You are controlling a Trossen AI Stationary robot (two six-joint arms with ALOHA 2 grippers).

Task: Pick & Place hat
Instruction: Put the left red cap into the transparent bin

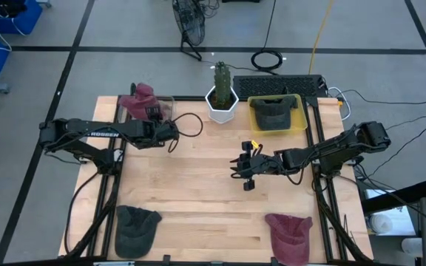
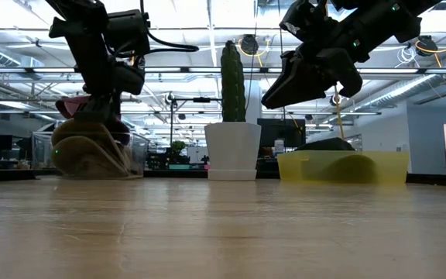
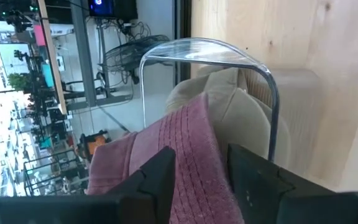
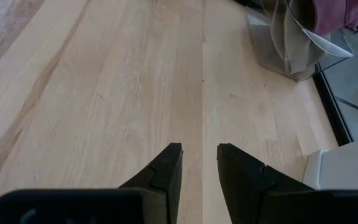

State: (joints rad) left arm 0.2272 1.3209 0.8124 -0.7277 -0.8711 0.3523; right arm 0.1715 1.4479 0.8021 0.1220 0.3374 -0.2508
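Observation:
My left gripper (image 1: 154, 112) reaches over the clear bin (image 1: 165, 103) at the table's far left and is closing on a maroon hat (image 1: 140, 98). Below that hat a beige hat (image 3: 241, 106) lies in the bin. My right gripper (image 1: 239, 167) hovers over the middle of the table, slightly open, with bare wood under it (image 4: 197, 149). A dark grey hat (image 1: 136, 226) lies at the near left and a second maroon hat (image 1: 290, 233) at the near right. Another dark hat (image 1: 274, 111) sits in the yellow tray (image 1: 300, 122). My left gripper has the maroon hat's ribbed cloth (image 3: 194, 146) between its two fingers (image 3: 160, 177), coming at a slant from the table's left side. The hat sits at the bin's open top, over the beige hat; whether it rests on that hat I cannot tell.
A cactus in a white pot (image 1: 222, 100) stands at the far edge between the clear bin and the yellow tray. A black cable (image 1: 191, 125) loops in the air near the left gripper. Open wood lies across the table's middle and near side between the two loose hats.

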